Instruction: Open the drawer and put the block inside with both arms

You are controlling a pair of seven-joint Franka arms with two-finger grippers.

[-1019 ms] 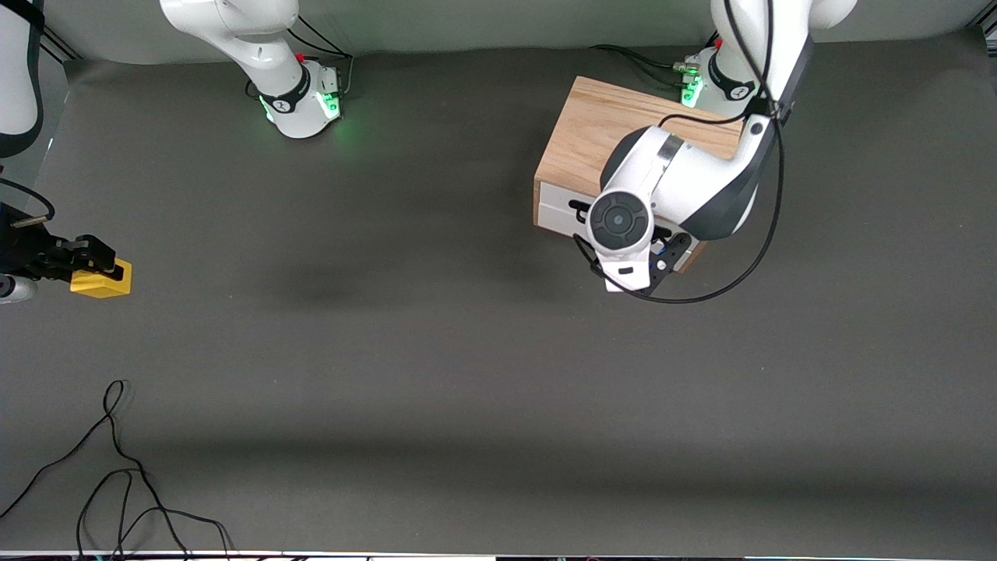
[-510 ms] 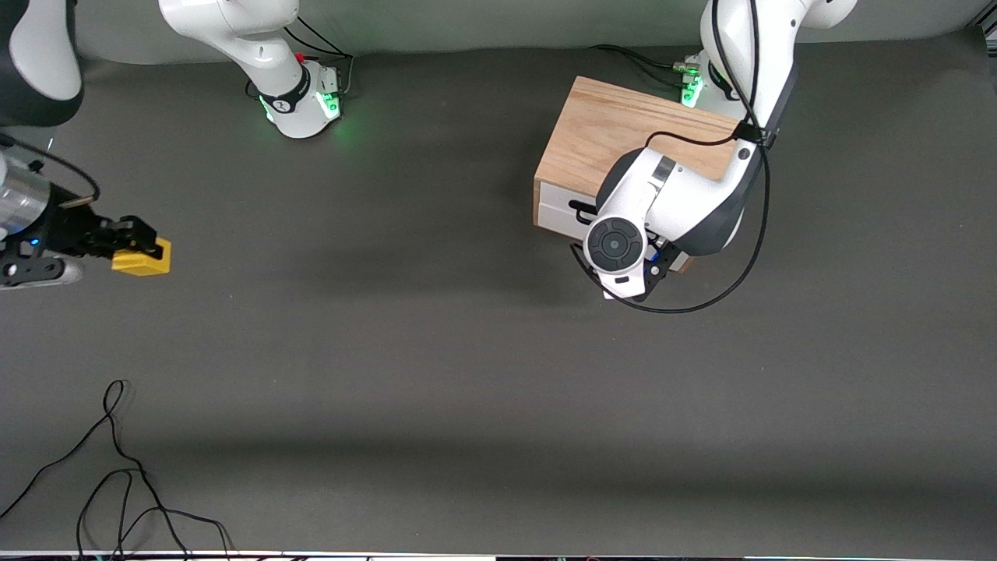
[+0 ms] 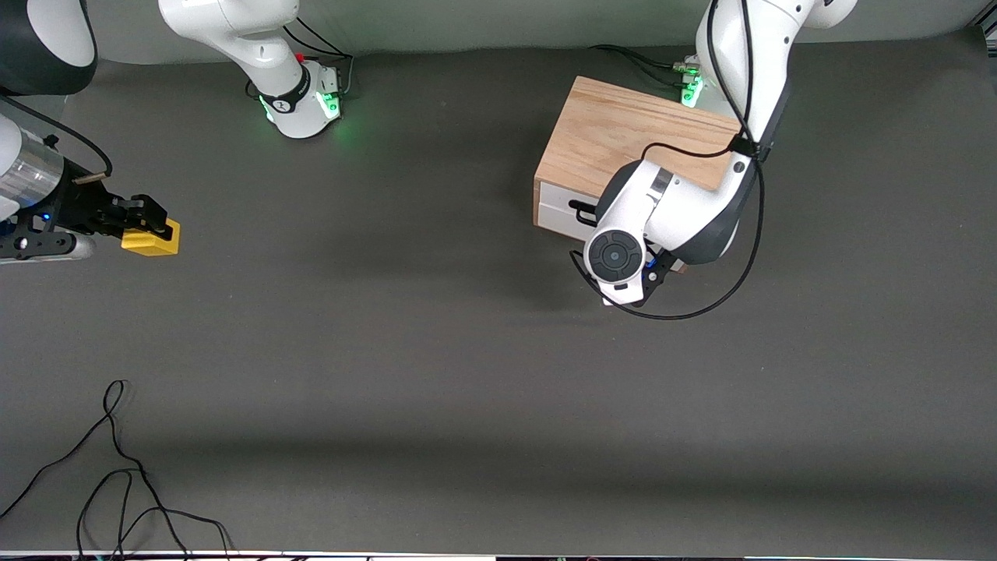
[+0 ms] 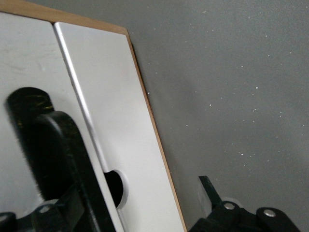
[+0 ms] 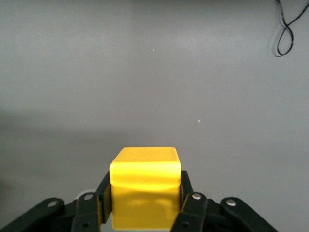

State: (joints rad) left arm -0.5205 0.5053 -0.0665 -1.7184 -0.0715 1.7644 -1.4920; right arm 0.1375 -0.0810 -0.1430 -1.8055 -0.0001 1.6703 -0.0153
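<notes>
On the dark grey surface (image 3: 436, 351), the right pincer (image 3: 144, 222) carries the block (image 3: 151, 238) clamped, while the left pincer (image 4: 145, 212), spread at the handle (image 4: 67, 154) of the closed drawer (image 3: 562, 210), should close squarely before pulling.

The left arm's wrist covers much of the drawer (image 3: 562, 212) front and most of its black handle (image 3: 580, 209). The left gripper (image 3: 650, 276) sits under that wrist, its fingers unseen. The right arm is cut off by the picture's edge above the right gripper (image 3: 148, 226).
</notes>
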